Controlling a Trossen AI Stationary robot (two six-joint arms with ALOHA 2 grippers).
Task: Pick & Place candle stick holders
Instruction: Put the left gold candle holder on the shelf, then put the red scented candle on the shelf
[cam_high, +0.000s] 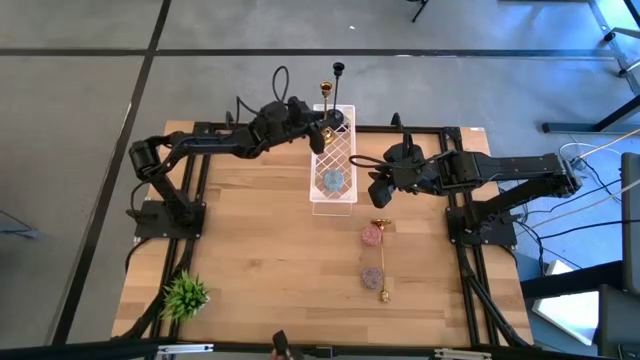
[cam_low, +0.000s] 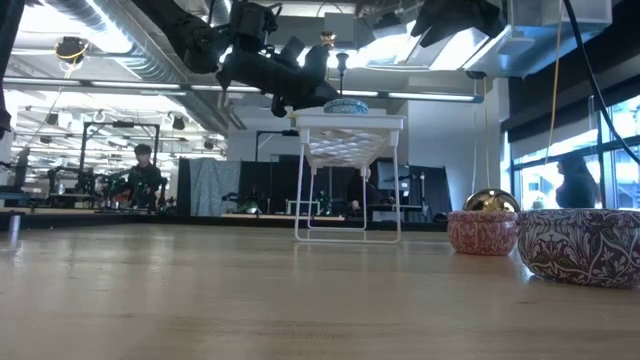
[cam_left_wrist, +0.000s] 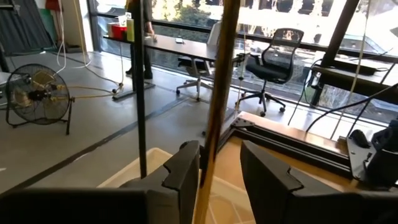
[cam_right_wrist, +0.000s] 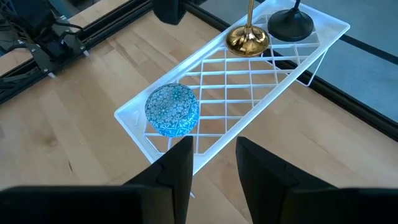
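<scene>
Landmark: the white wire rack (cam_high: 334, 178) standing mid-table; every place below is given from it.
Left gripper (cam_left_wrist: 219, 169): raised over the rack's far end, its 2 fingers parted on either side of the shiny gold candle stick holder's stem (cam_left_wrist: 219, 93); I can't tell whether the pads touch it or have just let go.
Gold holder on rack: upright, its round base (cam_right_wrist: 247, 40) resting on the far end of the rack grid.
Black holder: the thin black metal candle stick holder (cam_right_wrist: 290, 23) stands upright just beside the gold one, at the rack's far corner.
Blue bowl: a blue patterned round bowl (cam_right_wrist: 172, 110) sits on the rack's near end.
Right gripper (cam_right_wrist: 212, 163): hovering at the rack's near right side, fingers apart, holding nothing.
Waiting holder: 1 more gold candle stick holder (cam_high: 382, 262) lies flat on the table nearer than the rack, just right of 2 small patterned bowls.
Step in hand: likely the release of the gold holder onto the rack.
Next move: probably open fully, back away clear to the left without tipping either stem, then fetch the lying holder.
</scene>
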